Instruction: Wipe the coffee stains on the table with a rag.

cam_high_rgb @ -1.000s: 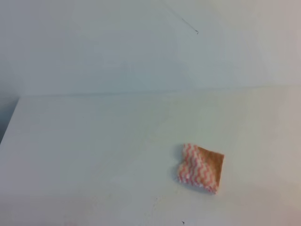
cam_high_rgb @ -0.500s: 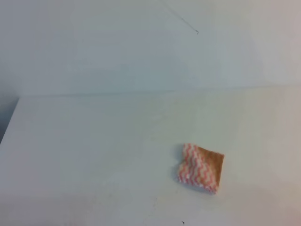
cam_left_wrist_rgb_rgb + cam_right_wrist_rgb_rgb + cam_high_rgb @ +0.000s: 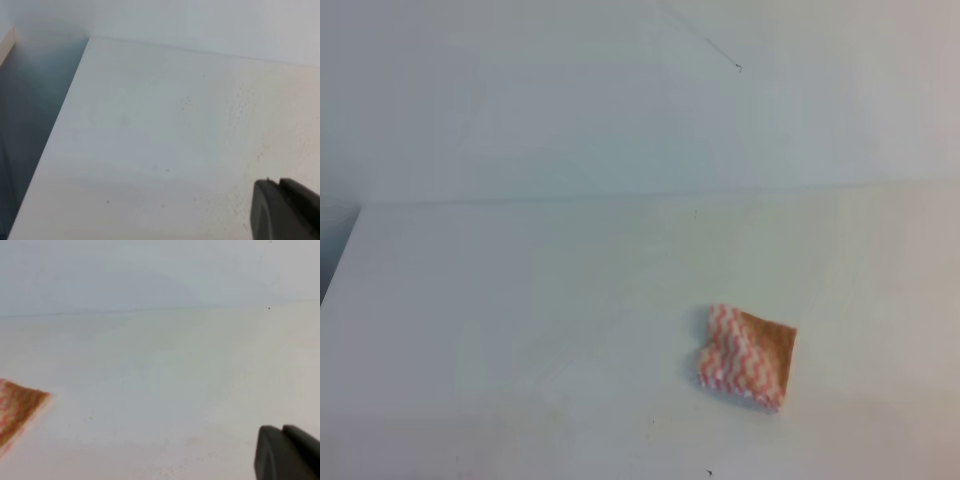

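Lying flat on bench point(image 3: 520, 320), rag point(image 3: 748, 356) sat alone, brown patch up. Nothing moved in last second. Faint stains seen, so wiping looked not done. Right claw point(image 3: 287, 452) clenched, empty. Left claw point(image 3: 285, 210): could not tell.

ext high: looks down on table point(image 3: 520, 330) | wrist cams: low, close | shared: rag point(image 3: 748, 356), prob.

We see the desk point(image 3: 520, 300) bare from its left edge across to its far edge; only the rag point(image 3: 748, 356), lying flat toward the near right, interrupts a low sweep there.
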Controlling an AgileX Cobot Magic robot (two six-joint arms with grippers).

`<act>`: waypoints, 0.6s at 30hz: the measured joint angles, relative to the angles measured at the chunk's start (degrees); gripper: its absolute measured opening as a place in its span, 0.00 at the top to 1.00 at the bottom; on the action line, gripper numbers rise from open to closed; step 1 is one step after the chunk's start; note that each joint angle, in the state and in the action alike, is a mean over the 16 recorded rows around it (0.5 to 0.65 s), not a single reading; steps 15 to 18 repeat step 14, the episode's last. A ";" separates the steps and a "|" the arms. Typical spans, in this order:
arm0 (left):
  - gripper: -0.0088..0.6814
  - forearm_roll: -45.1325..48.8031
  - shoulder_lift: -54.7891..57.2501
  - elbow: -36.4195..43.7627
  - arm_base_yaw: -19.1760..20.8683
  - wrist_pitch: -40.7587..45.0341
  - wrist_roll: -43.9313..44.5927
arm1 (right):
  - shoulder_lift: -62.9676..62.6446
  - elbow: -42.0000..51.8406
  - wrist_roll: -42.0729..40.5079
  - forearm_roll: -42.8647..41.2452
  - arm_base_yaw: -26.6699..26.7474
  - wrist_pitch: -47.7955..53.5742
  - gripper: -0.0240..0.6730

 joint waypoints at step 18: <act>0.99 0.00 0.20 0.00 -0.01 0.00 0.00 | 0.00 0.36 0.00 0.00 0.00 0.00 0.97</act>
